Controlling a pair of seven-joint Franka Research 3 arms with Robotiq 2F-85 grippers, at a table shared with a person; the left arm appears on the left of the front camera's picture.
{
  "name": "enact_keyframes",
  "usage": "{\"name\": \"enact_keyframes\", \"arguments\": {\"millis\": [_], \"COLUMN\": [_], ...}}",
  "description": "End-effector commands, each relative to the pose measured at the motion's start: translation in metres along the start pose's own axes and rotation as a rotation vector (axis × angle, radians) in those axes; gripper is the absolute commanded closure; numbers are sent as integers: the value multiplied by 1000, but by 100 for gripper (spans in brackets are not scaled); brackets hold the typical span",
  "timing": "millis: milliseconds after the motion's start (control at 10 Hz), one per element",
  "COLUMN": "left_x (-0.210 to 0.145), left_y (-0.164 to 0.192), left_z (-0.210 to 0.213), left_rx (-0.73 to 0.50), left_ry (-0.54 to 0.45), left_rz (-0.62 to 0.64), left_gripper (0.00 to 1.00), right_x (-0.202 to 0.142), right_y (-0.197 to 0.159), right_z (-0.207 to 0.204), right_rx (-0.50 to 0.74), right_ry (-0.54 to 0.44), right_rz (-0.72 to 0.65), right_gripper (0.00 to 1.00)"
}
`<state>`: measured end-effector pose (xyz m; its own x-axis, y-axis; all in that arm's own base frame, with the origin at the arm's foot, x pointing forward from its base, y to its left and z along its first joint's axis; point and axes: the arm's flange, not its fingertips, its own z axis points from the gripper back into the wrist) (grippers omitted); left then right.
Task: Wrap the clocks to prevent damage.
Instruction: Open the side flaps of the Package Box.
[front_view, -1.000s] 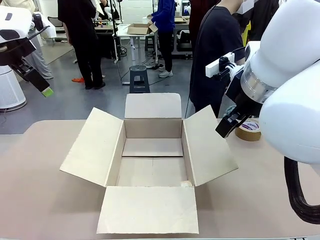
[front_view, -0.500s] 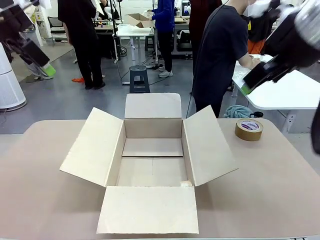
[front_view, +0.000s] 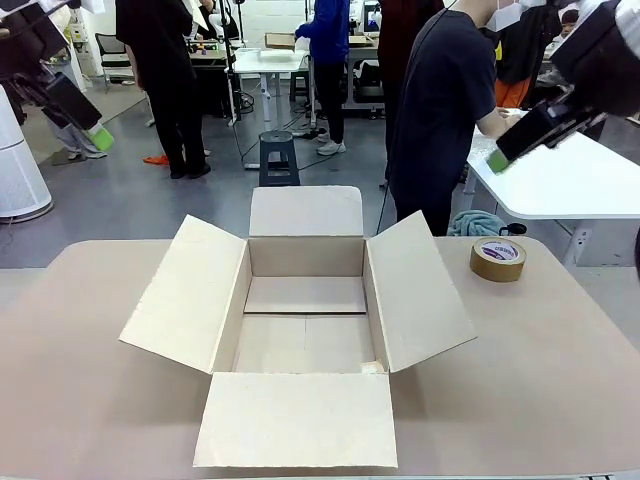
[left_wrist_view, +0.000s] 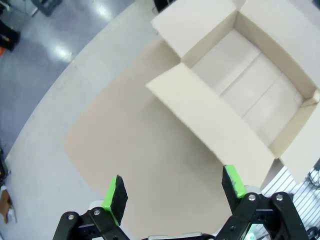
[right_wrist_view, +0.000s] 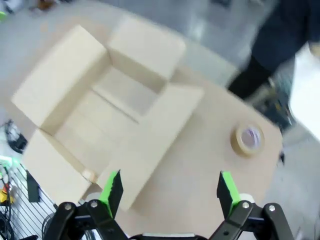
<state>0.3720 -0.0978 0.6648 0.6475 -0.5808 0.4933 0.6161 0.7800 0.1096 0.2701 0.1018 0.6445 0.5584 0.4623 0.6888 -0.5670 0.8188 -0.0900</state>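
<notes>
Plainly, tan cardboard box (front_view: 185, 295) sits flaps splayed; left tool (left_wrist_view: 174, 184), right tool (right_wrist_view: 169, 184) gape empty.

Glossy grey floor (front_view: 120, 210), white table (front_view: 580, 190), black stool (front_view: 278, 150)

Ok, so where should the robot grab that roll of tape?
The tape roll lies flat on the table, hole facing up. So probably pinch its ring wall, one finger in the hole and one outside, coming straight down from above. The open right gripper is on that side.
</notes>
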Motion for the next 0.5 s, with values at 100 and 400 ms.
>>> {"name": "enact_keyframes", "arguments": {"millis": [100,400], "left_x": [-36,-71], "left_y": [31,62], "left_z": [6,-4], "left_rx": [-268,-421], "left_ry": [-276,-425], "left_rz": [-104,-216], "left_gripper": [0,0], "right_x": [-63,-118], "right_y": [-68,-105], "right_z": [0,-9], "right_rx": [581,480], "right_ry": [-400,-475], "right_rz": [-1,-40], "right_gripper": [0,0]}}
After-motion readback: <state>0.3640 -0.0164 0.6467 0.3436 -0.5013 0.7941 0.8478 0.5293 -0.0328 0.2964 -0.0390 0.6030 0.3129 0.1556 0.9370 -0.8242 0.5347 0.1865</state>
